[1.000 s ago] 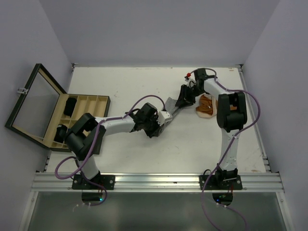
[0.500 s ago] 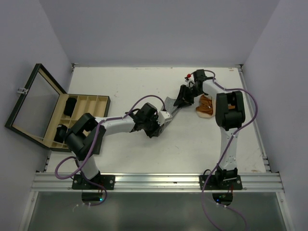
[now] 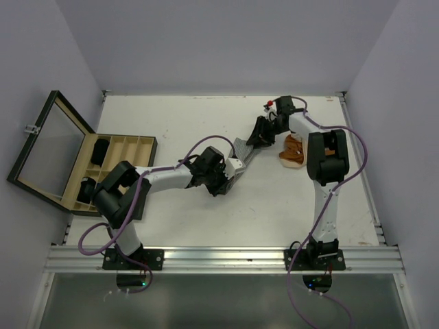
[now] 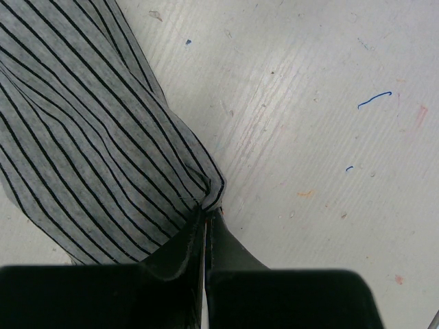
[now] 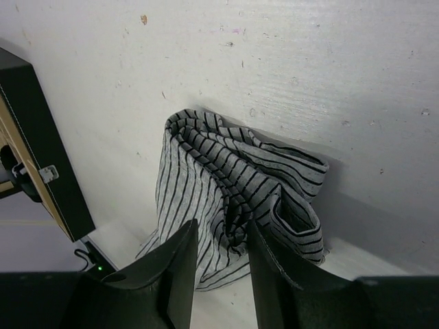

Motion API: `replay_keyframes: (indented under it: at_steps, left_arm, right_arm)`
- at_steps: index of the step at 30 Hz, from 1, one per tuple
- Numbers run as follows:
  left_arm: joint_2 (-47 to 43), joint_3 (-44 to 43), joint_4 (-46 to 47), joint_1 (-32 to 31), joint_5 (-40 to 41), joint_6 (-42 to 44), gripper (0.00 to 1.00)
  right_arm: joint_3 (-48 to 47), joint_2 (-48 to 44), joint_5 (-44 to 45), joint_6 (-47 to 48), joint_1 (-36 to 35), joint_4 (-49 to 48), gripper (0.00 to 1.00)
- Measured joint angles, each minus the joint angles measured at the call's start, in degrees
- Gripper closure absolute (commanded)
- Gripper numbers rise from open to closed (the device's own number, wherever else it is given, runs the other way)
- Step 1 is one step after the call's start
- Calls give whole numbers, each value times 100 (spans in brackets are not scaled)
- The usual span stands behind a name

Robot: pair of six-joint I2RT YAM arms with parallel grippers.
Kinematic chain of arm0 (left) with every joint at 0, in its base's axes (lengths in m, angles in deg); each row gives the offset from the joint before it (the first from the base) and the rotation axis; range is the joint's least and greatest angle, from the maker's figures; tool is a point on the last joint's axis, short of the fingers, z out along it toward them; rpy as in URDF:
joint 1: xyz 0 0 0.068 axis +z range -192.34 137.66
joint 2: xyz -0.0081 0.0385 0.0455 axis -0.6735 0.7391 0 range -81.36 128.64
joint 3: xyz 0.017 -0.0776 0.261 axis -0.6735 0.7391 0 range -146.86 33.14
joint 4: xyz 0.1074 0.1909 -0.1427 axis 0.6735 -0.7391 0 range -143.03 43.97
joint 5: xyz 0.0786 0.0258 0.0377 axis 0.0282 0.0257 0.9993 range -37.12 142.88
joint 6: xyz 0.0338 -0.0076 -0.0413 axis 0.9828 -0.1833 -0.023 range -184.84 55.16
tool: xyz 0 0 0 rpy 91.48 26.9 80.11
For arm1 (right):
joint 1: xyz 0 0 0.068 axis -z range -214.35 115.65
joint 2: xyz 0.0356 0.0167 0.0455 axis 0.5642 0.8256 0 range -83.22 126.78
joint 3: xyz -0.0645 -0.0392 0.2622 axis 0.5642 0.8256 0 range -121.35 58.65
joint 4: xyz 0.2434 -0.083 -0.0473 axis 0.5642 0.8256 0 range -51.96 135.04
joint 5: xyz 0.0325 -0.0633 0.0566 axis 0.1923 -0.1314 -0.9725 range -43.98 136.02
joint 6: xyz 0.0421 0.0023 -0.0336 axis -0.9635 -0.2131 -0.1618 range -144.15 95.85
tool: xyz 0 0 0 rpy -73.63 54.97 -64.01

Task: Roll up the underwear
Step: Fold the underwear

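The grey striped underwear (image 3: 244,150) lies stretched between my two grippers at mid-table. My left gripper (image 3: 232,171) is shut on one pinched corner; in the left wrist view the jaws (image 4: 208,212) meet on the striped cloth (image 4: 89,137). My right gripper (image 3: 261,140) is part open around the other end, which is bunched into a loose roll (image 5: 233,178) between its fingers (image 5: 221,226). An orange-brown underwear (image 3: 293,149) lies just right of the right gripper. Two black ones (image 3: 101,151) (image 3: 87,190) sit in the wooden box.
The compartmented wooden box (image 3: 137,142) stands at the left edge with its glass lid (image 3: 48,147) swung open; its dark edge also shows in the right wrist view (image 5: 41,137). A small red thing (image 3: 267,106) is on my right gripper.
My right gripper has shifted slightly toward the far edge at the bunched end of the striped cloth. The left gripper has stayed in place.
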Motion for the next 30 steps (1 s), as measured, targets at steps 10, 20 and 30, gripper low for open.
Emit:
replay_keyframes:
  at_steps: [10,20,30]
  left_arm:
    - [13,0,4,11,-68,0,100]
    - [17,0,4,28,-103,0,100]
    - [17,0,7,33,-107,0,100]
  right_arm:
    - [-273,345,131,28,-20,50,58]
    - [-308,407,-59,11,-105,94,78]
    - [-538,358,-175,44,-122,404,100]
